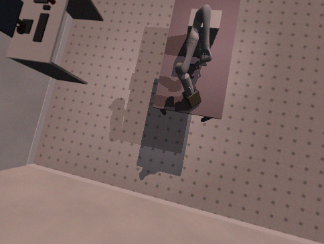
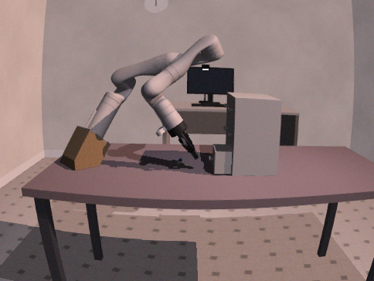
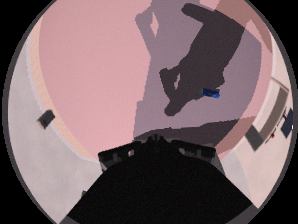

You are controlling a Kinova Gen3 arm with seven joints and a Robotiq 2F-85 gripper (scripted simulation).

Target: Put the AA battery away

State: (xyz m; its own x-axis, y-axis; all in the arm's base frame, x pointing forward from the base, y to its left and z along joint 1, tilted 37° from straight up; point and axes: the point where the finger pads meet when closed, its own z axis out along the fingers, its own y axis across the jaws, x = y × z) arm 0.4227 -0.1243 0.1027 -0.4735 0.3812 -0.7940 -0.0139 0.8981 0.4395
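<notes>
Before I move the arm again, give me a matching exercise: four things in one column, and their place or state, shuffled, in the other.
1. gripper
2. AA battery
3. bottom drawer
4. monitor

A. sticking out of the chest's front
B. on the desk behind the table
C. fingers together, above the table
D. lying on the table, in shadow

Pairs: 1-C, 2-D, 3-A, 4-B
</notes>
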